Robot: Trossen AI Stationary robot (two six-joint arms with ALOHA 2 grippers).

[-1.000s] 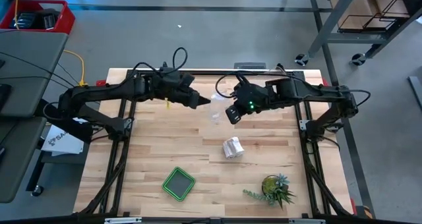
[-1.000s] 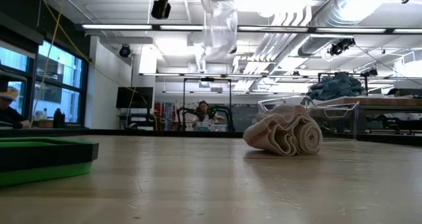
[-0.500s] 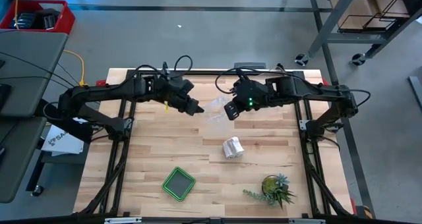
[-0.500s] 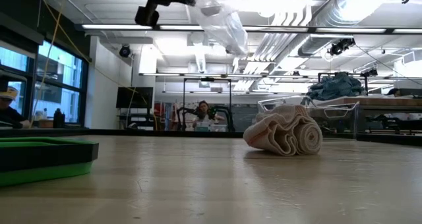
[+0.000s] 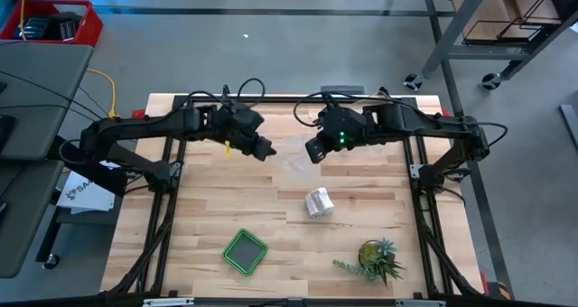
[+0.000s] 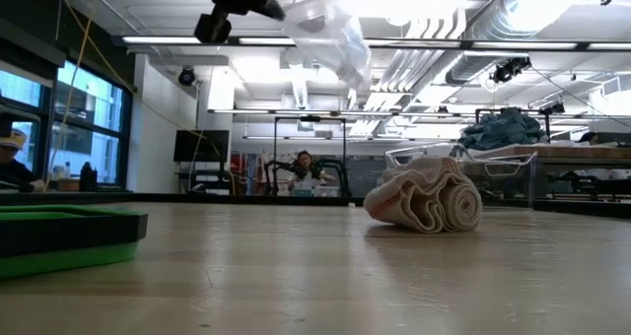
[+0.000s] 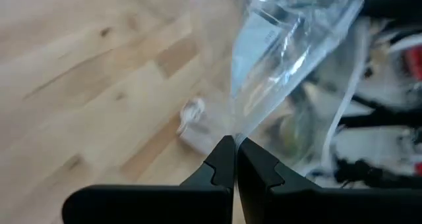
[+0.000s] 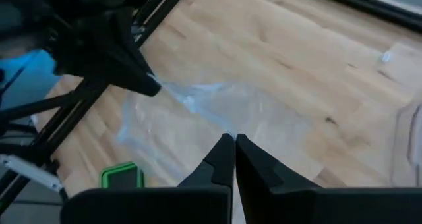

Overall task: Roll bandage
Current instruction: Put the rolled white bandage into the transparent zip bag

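I see the bandage [image 5: 318,202] lying on the wooden table [image 5: 199,217], near the middle and a little toward the right arm's side, well below where both arms hang. It is a small, loosely wound roll of off-white gauze, resting on its side. From table level the bandage [image 6: 425,196] looks slack and rumpled: the layers at its near end bulge out in soft, uneven folds, while the far end shows tighter, finely ribbed turns. Nothing touches it, and I can make out no loose tail trailing away from it.
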